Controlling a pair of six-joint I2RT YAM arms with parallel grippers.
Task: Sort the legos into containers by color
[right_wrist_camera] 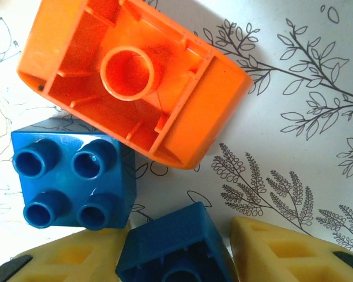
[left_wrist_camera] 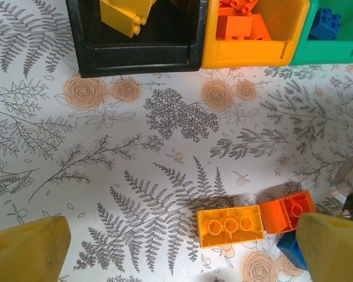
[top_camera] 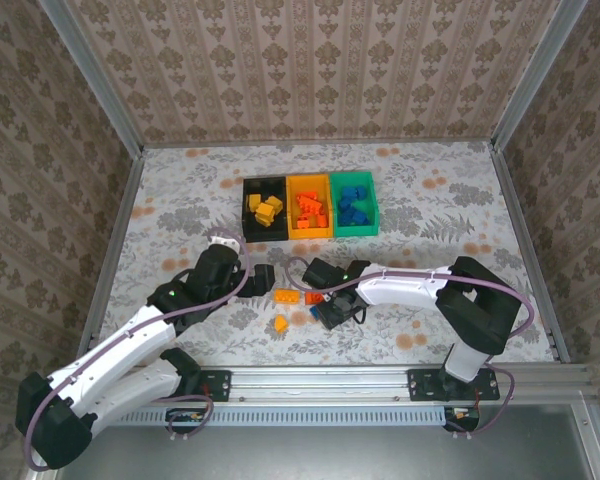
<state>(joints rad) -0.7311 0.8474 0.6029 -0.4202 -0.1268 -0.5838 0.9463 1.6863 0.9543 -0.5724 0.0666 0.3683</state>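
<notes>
The legos I'm looking at are glossy moulded plastic. A red-orange brick (right_wrist_camera: 129, 76) lies hollow side up with its ribs and centre tube showing. Touching it, a blue brick (right_wrist_camera: 70, 176) sits with its four round studs up. A longer yellow-orange brick (left_wrist_camera: 229, 225) lies upside down just beside the red-orange one, on a matte cloth (left_wrist_camera: 165, 147) printed with ferns and roses. The containers are smooth, hard-walled bins joined in a row: a black bin (left_wrist_camera: 141, 59), a yellow-orange bin (left_wrist_camera: 247, 53) and a green bin (left_wrist_camera: 329, 53), each holding bricks.

My right arm reaches in low from the right, elbow bent, wrist tipped down over the loose bricks. The right gripper (right_wrist_camera: 179, 261) is partly closed, and its pale yellow pads (right_wrist_camera: 282, 252) flank a second blue brick (right_wrist_camera: 170, 238). I cannot tell whether they are actually pinching it.

My left arm stretches forward from the near left. The left gripper (left_wrist_camera: 176, 252) hangs above the cloth, spread wide and empty, with the loose cluster just inside its right finger and the bins well ahead
</notes>
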